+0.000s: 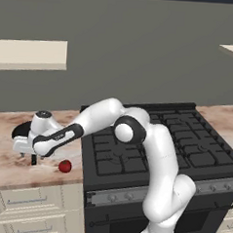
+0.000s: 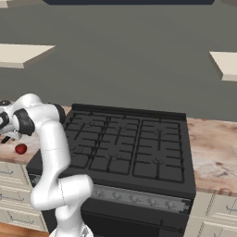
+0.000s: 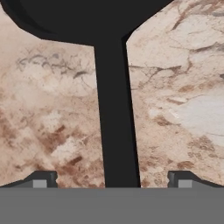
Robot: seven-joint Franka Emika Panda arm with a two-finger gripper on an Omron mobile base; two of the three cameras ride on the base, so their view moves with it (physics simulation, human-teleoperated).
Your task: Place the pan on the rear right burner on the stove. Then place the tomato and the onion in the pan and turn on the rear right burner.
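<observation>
claw (image 3: 112,179) was held spread astride the pan (image 3: 114,131) handle | pan was set on the counter (image 3: 175,109) left of the stove (image 1: 156,140) | tomato (image 1: 64,166) was seen near the counter's front edge

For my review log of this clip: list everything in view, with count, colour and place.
pan: one, matte black, on the counter left of the stove, handle running between the fingertips.
tomato: one, red, on the counter near its front edge.
stove: one, black, grey knob strip in front, grates bare.
counter: marbled beige, both sides of the stove.
cabinets: cream, below the counter.
gripper: one, open, straddling the pan handle.
</observation>
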